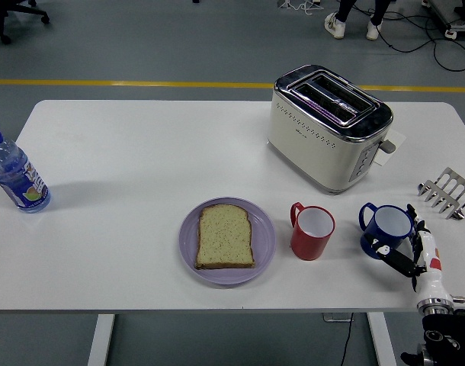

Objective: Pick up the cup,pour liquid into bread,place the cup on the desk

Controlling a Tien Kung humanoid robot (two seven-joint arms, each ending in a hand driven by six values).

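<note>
fingers (392, 258) spread at blue cup (386, 230) | bread (226, 236) on plate (264, 236)

White table (141, 168) with bottle (16, 175), plate (226, 241), toaster (328, 126), red cup (312, 231), blue cup (386, 229), rack (447, 192).

Two cups (312, 232), one toaster (328, 126)

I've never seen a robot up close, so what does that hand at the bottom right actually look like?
The right hand is a slim mechanical hand with black jointed fingers, some tipped white. Its back is white plastic with a small red marking, joined by a silver metal wrist ring to a black arm below. No left hand shows.
</note>
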